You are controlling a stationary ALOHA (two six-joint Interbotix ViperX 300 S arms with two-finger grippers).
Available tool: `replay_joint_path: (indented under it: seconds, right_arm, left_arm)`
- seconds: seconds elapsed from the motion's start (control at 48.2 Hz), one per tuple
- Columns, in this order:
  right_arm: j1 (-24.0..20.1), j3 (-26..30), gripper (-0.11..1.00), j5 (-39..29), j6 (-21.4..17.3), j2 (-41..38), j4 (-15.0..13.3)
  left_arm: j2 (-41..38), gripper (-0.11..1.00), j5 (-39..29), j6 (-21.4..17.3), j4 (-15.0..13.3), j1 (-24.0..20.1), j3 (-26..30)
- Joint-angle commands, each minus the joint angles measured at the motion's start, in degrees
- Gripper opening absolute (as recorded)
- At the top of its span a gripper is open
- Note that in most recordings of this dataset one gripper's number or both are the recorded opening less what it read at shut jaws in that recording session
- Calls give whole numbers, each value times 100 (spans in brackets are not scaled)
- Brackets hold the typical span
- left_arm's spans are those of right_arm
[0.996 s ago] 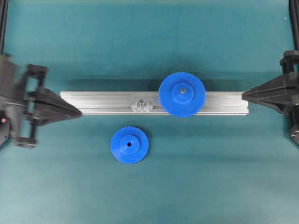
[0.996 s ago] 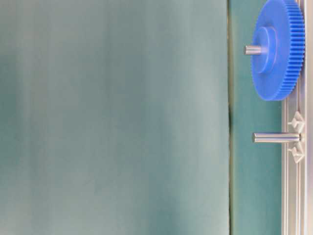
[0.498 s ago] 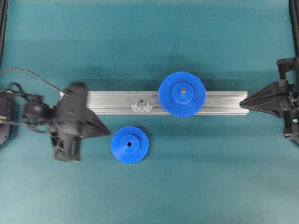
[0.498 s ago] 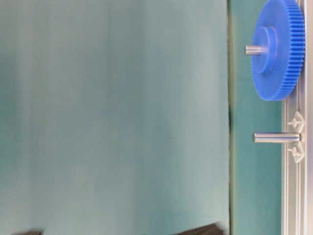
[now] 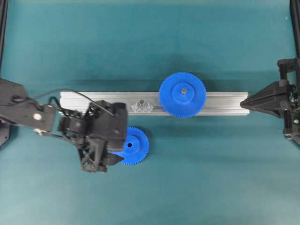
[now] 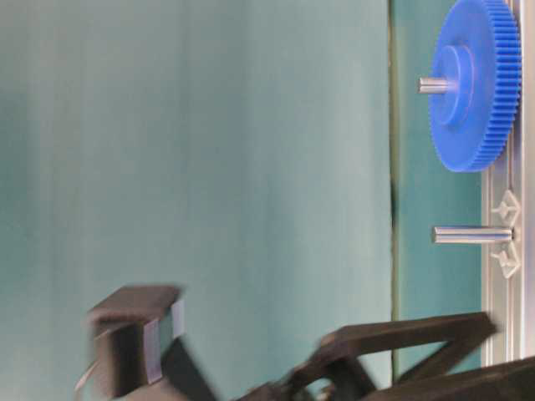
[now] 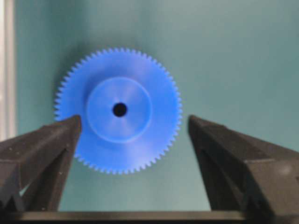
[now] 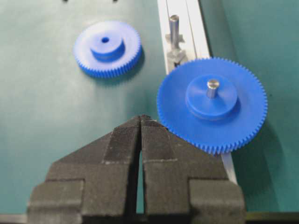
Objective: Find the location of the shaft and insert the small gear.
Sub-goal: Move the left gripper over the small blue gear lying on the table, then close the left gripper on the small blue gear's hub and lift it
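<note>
Left gripper [image 7: 131,126] jaws spread wide, small gear [image 7: 118,110] flat on the mat between and just ahead of them, untouched; right gripper [image 8: 140,122] jaws pressed together, shaft [image 8: 174,27] well beyond its tips.

The overhead view looks straight down on the long grooved aluminium rail [image 5: 159,103]. The table-level view, apparently turned sideways, sits low and close beside it. Both wrist cameras look along their fingers, sharing the smaller bright blue plastic gear [image 7: 117,109].
</note>
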State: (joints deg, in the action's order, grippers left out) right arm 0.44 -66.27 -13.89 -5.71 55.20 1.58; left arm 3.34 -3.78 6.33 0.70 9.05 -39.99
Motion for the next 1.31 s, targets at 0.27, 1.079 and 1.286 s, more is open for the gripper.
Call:
replay_joint_path:
  seconds: [0.27,1.079,1.286]
  right_arm:
    - [9,18,2,-44,-53,0,9]
    - [9,-53,2,-123,-53,185,9]
    - [9,-62,2,-123,-53,193,9]
  left_arm:
    - [-721,88,-229,-70,18,35,562]
    - [-1046,89,-1037,-360,44,-141,958]
    - [-1072,89,-1037,-369,35,-149,984]
